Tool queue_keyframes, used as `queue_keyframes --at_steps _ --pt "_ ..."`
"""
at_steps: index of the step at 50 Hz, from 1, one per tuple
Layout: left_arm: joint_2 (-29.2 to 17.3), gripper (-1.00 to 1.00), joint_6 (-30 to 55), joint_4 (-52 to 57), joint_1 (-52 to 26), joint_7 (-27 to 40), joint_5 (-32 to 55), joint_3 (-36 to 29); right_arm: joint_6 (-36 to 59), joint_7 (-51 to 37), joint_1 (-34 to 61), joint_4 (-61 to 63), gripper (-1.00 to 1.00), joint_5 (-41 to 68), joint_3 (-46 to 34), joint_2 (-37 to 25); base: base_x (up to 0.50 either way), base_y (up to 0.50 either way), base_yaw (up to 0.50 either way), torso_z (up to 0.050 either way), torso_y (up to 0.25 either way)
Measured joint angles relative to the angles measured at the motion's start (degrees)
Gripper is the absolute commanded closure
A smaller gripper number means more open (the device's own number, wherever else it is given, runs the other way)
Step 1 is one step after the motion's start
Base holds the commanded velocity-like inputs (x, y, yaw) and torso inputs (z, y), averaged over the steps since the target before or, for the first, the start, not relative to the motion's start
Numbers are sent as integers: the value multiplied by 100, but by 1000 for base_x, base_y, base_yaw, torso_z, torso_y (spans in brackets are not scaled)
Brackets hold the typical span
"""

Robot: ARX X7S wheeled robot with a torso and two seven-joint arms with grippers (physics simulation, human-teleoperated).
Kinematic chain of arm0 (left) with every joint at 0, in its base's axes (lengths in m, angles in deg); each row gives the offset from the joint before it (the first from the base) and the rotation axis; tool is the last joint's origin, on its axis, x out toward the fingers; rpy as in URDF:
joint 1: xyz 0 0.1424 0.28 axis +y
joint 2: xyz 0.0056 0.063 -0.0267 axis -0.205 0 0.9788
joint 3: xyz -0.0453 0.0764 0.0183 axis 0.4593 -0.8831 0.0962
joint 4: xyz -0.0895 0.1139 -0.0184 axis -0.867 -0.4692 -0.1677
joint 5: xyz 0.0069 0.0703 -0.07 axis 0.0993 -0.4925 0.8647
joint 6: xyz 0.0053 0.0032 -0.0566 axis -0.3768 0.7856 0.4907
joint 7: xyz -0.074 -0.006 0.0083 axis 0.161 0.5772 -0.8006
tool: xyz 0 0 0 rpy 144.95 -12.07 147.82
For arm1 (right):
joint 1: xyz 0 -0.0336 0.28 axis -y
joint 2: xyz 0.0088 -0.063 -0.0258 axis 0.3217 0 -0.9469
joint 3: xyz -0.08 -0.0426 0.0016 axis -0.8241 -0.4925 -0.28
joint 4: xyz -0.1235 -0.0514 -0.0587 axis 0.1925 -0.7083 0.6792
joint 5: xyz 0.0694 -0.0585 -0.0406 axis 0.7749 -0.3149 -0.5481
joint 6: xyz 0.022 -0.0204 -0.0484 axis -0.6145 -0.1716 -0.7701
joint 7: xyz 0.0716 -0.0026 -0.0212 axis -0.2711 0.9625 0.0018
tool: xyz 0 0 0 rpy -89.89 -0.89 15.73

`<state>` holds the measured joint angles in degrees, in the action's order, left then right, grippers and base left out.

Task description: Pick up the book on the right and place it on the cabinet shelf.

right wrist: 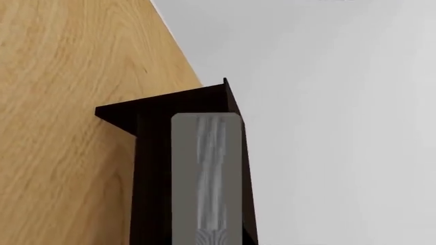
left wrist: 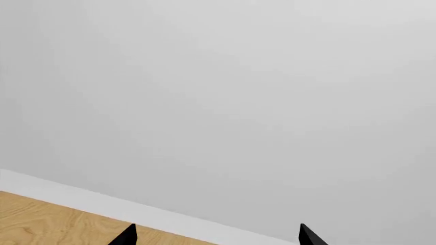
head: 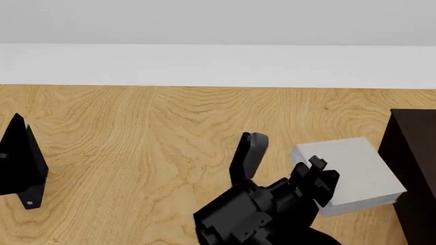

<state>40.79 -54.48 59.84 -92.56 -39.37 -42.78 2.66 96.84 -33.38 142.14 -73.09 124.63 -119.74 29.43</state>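
Note:
My right gripper [head: 319,176] is shut on the light-grey book [head: 354,171] and holds it tilted above the wooden floor, just left of the dark cabinet [head: 415,163]. In the right wrist view the book [right wrist: 208,178] shows edge-on, its white page edges facing the camera, with the cabinet [right wrist: 153,153] directly behind it; my own fingers cannot be made out there. My left gripper [head: 22,153] hangs at the far left, away from the book. In the left wrist view it [left wrist: 218,240] is open and empty, with only the fingertips [left wrist: 126,236] showing.
The wooden floor [head: 150,132] runs back to a white baseboard [head: 204,64] and a plain grey wall [left wrist: 218,92]. Another, dark book shows at the far left, behind my left gripper.

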Motion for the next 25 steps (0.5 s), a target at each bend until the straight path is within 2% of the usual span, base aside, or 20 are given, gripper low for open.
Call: queue_keyframes --at_steps 25 --pt "-40 -100 -26 2 -2 41 53 15 -362 463 -249 -287 100 -826 31 7 0 0 0 0 1"
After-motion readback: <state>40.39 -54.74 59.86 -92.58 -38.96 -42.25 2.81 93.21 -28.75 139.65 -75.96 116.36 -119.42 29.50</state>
